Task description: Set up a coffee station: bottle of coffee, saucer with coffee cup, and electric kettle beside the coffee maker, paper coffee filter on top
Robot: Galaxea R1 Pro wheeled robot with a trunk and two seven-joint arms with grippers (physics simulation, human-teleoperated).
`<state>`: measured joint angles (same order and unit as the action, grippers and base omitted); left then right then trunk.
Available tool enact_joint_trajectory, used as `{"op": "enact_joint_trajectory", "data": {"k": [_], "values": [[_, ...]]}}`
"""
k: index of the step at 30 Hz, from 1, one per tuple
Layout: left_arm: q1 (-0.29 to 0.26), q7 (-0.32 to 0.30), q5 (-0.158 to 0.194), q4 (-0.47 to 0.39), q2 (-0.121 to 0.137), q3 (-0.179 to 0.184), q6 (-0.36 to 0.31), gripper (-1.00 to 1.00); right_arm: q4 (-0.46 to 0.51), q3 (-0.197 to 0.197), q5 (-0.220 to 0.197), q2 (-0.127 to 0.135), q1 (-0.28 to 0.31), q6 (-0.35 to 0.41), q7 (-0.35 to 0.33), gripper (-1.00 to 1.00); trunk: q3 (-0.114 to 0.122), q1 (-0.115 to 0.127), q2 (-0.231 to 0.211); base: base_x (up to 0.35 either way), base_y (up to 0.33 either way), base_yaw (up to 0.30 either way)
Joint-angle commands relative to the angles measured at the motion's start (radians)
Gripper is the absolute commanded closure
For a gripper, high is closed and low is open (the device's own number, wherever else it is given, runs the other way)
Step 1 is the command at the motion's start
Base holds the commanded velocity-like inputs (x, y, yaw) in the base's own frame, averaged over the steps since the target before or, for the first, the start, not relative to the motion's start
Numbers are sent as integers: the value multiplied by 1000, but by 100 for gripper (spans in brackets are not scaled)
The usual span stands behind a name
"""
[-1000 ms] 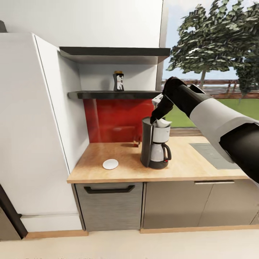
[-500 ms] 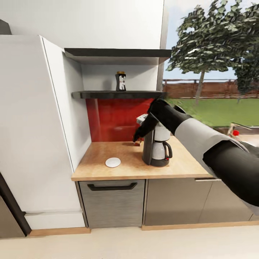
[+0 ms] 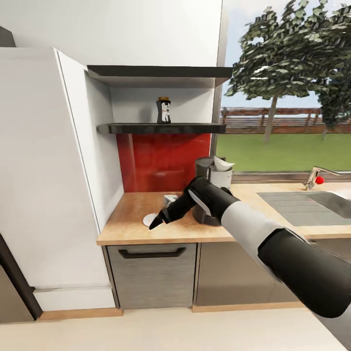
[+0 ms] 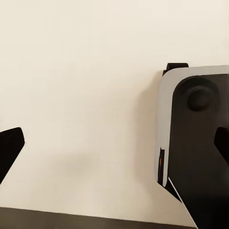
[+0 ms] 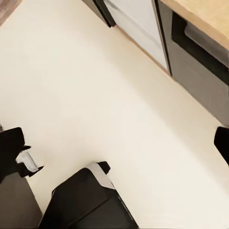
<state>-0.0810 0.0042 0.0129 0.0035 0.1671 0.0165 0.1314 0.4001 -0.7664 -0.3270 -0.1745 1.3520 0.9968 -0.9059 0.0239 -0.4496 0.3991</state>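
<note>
Reaching in from over the floor to the saucer (image 3: pixel 147 220), left of the frame's centre, with the right fingers (image 3: pixel 157 223) risks nudging that flat plate along the tabletop (image 3: pixel 126 224) toward its front edge, which lies close by. The fingertips neither touch the plate nor hover just over it; part of the saucer sits hidden behind them. Gripping so thin a rim probably calls for a shallow, careful pinch, or else slips and scrapes the wood.

Further right, the forearm passes just in front of the coffee maker (image 3: pixel 210 192). Swinging the elbow back could bump the machine or shake loose the paper coffee filter (image 3: pixel 222 165) perched on its top. No such hazard for the bottle of coffee (image 3: pixel 164 110), standing upright on the kitchen shelf (image 3: pixel 161 128) above centre, well apart from the arm.

Stretches the right arm (image 3: pixel 243 229) from the lower right corner up to mid-frame, wrist bent, pointing down and left. Shows the right fingers spread apart in the right wrist view, over pale floor (image 5: pixel 95 95). Shows the left fingers (image 4: pixel 9 149) likewise spread, clamped on nothing.
</note>
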Motion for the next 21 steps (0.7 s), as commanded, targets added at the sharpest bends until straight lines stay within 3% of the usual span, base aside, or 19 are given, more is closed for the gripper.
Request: {"op": "enact_joint_trajectory", "data": {"k": [1,4,17,20,21], "values": [[0,0,-1,1,0,2,4,-100,-1,-4,-10,0,-16,3,-1,-100,0,0,1,0,0,0],[0,2,-27,1,0,1,4,-100,-7,-4,-18,0,-133,2,0,-100,0,0,1,0,0,0],[0,2,-31,1,-1,0,4,-100,-14,-2,-14,0,-383,-12,5,-100,0,0,1,0,0,0],[0,2,-31,0,-1,-1,4,-100,-54,-2,-10,0,-411,-79,20,-100,0,0,1,0,0,0],[0,2,-31,-2,-2,-2,4,-100,-139,-2,-11,0,-420,-162,54,-100,0,0,1,0,0,0]]}}
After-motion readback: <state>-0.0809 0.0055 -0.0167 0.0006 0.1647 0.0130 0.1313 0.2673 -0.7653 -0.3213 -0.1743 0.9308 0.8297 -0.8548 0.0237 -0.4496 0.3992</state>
